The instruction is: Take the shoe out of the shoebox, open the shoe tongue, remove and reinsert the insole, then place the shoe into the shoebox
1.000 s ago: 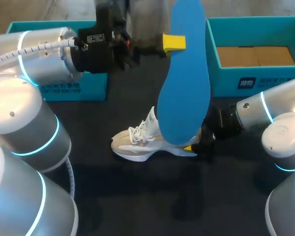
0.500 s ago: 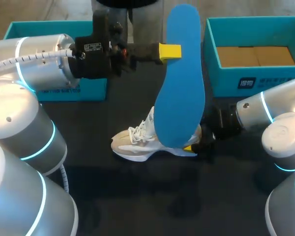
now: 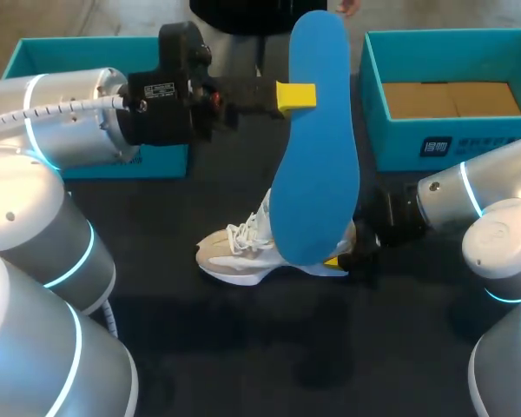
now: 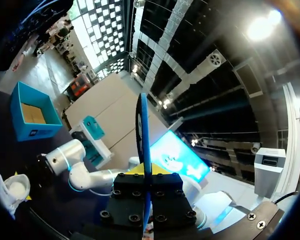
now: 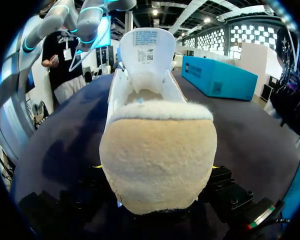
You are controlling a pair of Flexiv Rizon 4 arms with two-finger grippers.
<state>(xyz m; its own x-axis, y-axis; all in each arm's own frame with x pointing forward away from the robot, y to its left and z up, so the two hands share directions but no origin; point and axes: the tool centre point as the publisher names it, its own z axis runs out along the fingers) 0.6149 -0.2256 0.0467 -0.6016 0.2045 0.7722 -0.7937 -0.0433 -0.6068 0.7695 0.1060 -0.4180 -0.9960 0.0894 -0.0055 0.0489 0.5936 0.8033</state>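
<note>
A blue insole (image 3: 317, 148) hangs upright in the air above the table, edge-on in the left wrist view (image 4: 142, 130). My left gripper (image 3: 297, 95) is shut on its upper part, the yellow tips (image 4: 146, 175) pinching it. Below it a beige and white shoe (image 3: 243, 248) stands on the black table, toe pointing left, tongue (image 5: 147, 50) lifted. My right gripper (image 3: 343, 254) is at the heel with a finger on each side, shut on the shoe (image 5: 157, 155). The heel fills the space between its fingers and hides most of them.
A teal shoebox (image 3: 451, 139) with a brown cardboard floor stands at the back right, seen also from the left wrist (image 4: 32, 120). A second teal box part (image 3: 95, 161) lies at the back left behind my left arm, and ahead of the shoe (image 5: 217, 77).
My left arm has come down slightly, carrying the insole with it. The shoe and my right arm have not moved.
</note>
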